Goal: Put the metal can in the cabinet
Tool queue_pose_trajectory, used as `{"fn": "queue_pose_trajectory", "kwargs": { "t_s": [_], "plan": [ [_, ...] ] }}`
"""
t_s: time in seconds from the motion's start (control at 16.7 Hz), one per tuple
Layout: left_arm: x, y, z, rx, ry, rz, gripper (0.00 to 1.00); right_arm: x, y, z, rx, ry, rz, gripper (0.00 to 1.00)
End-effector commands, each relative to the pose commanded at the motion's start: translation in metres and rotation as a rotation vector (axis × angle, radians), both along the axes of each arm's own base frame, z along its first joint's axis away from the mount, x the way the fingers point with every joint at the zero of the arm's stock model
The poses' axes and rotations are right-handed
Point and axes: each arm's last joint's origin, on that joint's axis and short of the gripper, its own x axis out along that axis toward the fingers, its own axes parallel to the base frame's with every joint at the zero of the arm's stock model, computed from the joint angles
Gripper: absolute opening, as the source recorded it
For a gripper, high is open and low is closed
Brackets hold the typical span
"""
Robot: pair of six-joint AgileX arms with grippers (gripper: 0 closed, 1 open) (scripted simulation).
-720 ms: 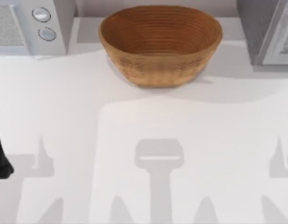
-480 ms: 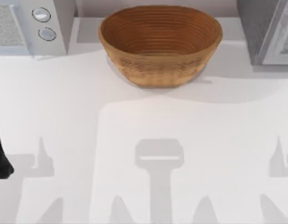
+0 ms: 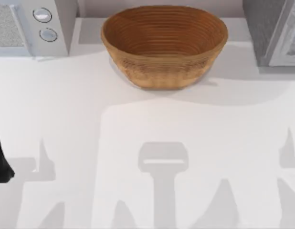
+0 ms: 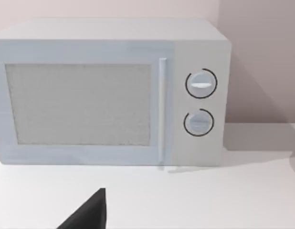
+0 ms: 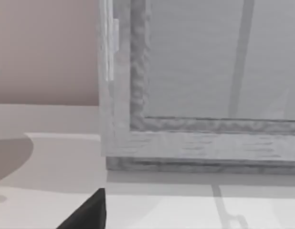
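The metal can is out of view. The grey cabinet (image 3: 271, 33) stands at the table's back right corner, and its pale wood-grain front (image 5: 205, 129) looms close in the right wrist view. A dark part of my right gripper (image 5: 88, 214) juts in low in that view, short of the cabinet's base. My left arm (image 3: 0, 160) is a black shape parked at the table's left edge. A dark part of my left gripper (image 4: 88, 214) faces the microwave in the left wrist view.
A brown woven basket (image 3: 164, 45) stands at the back centre. A white microwave (image 3: 30, 26) with two round knobs (image 4: 201, 102) occupies the back left corner. Arm shadows lie across the white tabletop (image 3: 138, 124) in front.
The arm shadows at the table's right front have shifted and changed shape. The left arm, basket, microwave and cabinet are as before.
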Motion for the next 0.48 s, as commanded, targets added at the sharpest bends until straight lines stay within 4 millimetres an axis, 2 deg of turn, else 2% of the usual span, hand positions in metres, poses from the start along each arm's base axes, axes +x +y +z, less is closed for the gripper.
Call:
{"fn": "queue_pose_trajectory", "kwargs": {
  "t_s": [0.24,0.48],
  "plan": [
    [0.0,0.0,0.0,0.0,0.0,0.0,1.0,0.022,-0.016,-0.021,-0.002,0.085,-0.016,1.0],
    [0.0,0.0,0.0,0.0,0.0,0.0,1.0,0.034,-0.032,-0.051,0.01,0.167,-0.022,1.0]
  ]
}}
